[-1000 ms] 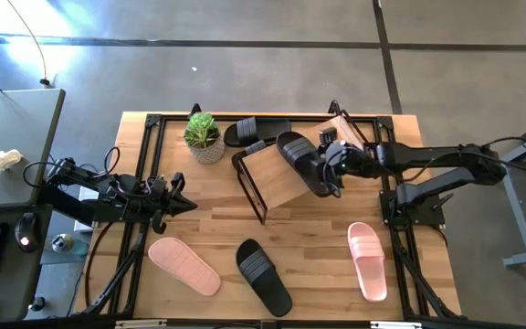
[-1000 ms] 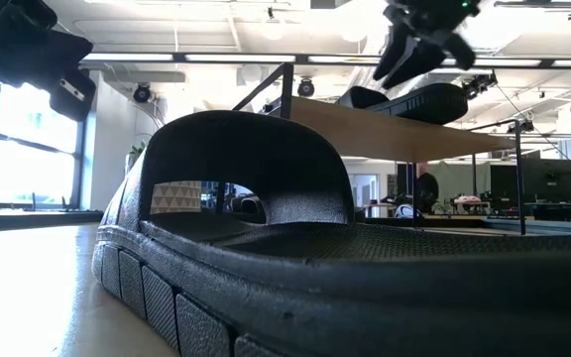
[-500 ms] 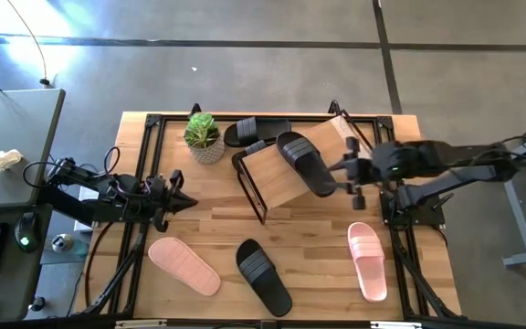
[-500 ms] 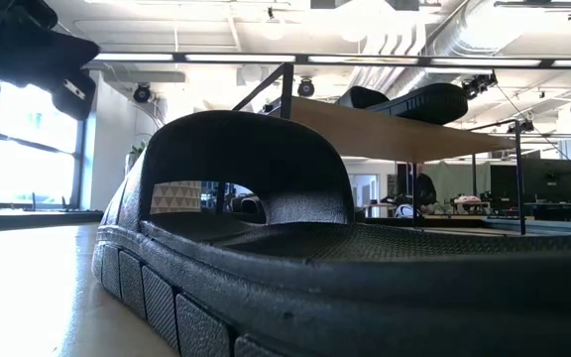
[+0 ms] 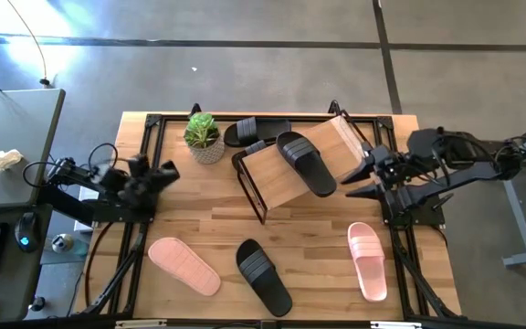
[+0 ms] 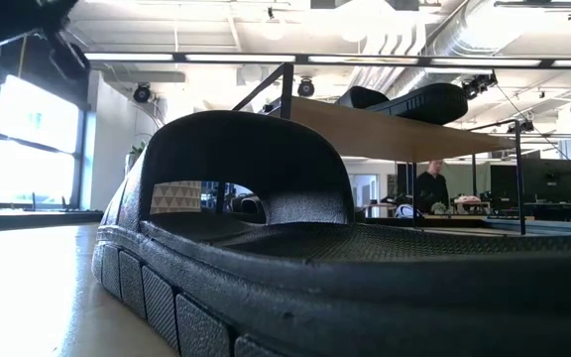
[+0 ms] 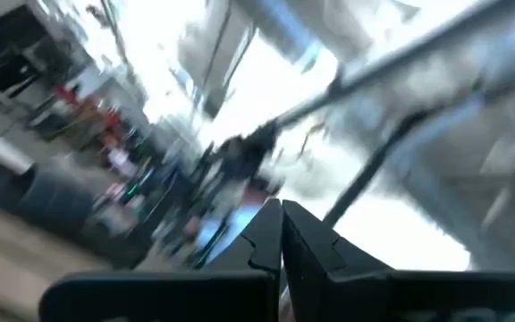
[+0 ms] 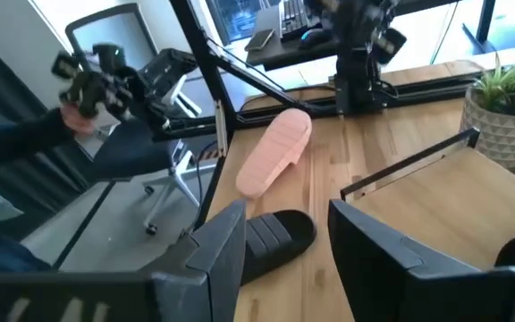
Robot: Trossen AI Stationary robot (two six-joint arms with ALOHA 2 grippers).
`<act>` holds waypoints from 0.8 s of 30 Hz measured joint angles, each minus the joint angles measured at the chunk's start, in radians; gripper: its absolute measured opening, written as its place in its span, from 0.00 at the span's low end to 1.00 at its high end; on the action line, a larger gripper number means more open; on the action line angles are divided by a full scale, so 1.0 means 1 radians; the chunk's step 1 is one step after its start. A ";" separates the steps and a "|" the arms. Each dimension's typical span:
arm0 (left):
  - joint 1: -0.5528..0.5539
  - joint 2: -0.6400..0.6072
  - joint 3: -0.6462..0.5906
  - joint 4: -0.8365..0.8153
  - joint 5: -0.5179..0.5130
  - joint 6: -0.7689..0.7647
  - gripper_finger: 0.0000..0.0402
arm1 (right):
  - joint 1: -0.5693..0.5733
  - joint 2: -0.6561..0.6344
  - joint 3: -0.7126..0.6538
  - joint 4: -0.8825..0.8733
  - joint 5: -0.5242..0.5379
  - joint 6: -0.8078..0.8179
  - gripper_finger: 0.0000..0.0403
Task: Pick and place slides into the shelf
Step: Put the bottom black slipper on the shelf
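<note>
Shelf (image 5: 286, 174) sits mid-table with one black slide (image 5: 305, 163) on its board. Remaining slides look light, flexible foam; grab by strap or side edge. Right gripper (image 5: 362, 180) fingers apart beside shelf, holding nothing; left gripper (image 5: 158, 174) closed, empty.

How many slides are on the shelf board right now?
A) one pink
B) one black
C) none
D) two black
B: a single black slide lies on the shelf board; the two pink slides and another black one are down on the table, and one more black slide sits behind the shelf.
</note>
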State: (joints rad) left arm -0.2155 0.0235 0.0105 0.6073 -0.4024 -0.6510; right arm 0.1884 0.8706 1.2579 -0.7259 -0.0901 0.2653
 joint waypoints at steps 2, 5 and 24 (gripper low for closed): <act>0.000 0.000 0.000 0.088 -0.003 -0.002 0.00 | 0.004 -0.001 0.000 -0.021 0.000 0.000 0.38; 0.000 0.000 0.000 0.134 -0.029 -0.040 0.00 | 0.004 -0.002 0.000 -0.059 0.000 -0.001 0.38; -0.012 0.898 0.814 0.137 0.559 0.078 0.00 | 0.004 -0.002 0.000 -0.170 0.112 -0.056 0.38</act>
State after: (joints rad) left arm -0.2278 0.9219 0.8246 0.7438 0.1562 -0.5727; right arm 0.1921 0.8688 1.2579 -0.8961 0.0223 0.2095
